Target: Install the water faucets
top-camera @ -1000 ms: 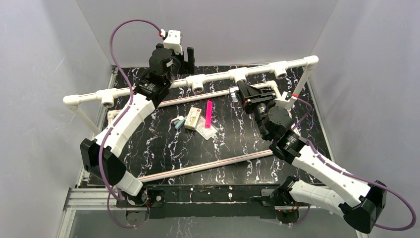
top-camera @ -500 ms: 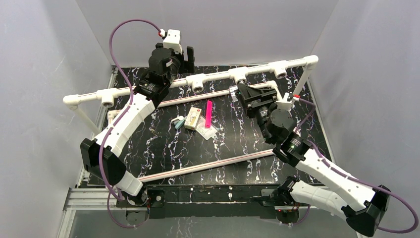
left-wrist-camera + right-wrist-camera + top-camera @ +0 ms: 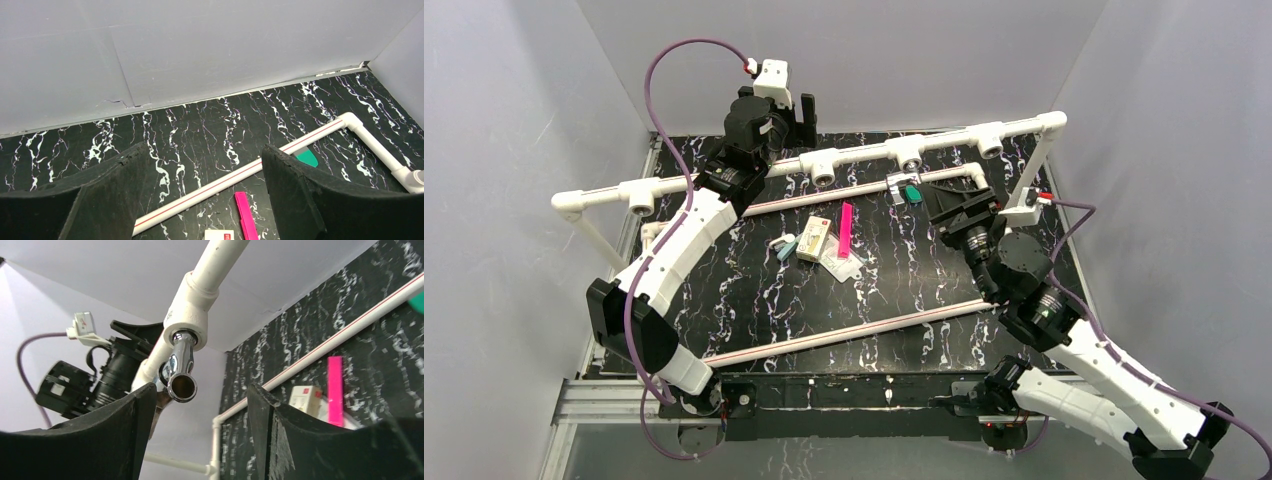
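Your right gripper (image 3: 200, 392) has its jaws spread wide, two matte black pads with a rough, grainy face. Between them you're looking straight at the water faucet (image 3: 181, 357). It is a polished chrome tube, round and mirror-bright, with its open mouth facing the wrist camera. It is seated in the glossy white plastic tee socket (image 3: 192, 305) on the raised pipe rail (image 3: 724, 175). There's a clear gap to one pad. At the other, a silvery part slips behind the pad's edge, and I can't tell whether they touch. From above, the water faucet (image 3: 896, 186) hangs below the rail with a small green piece (image 3: 912, 193) just beside it, and the right gripper (image 3: 932, 195) is close alongside. Your left gripper (image 3: 202, 160) is also spread, nothing between its coarse black fingers (image 3: 115, 195), and it sits up by the back wall (image 3: 802, 112). Below it lies the black tabletop (image 3: 190, 130), veined white like marble. On the tabletop are a smooth white lower pipe (image 3: 235, 175) with a thin red stripe, a flat bright-pink strip (image 3: 245, 215) and a small white box (image 3: 813, 238).
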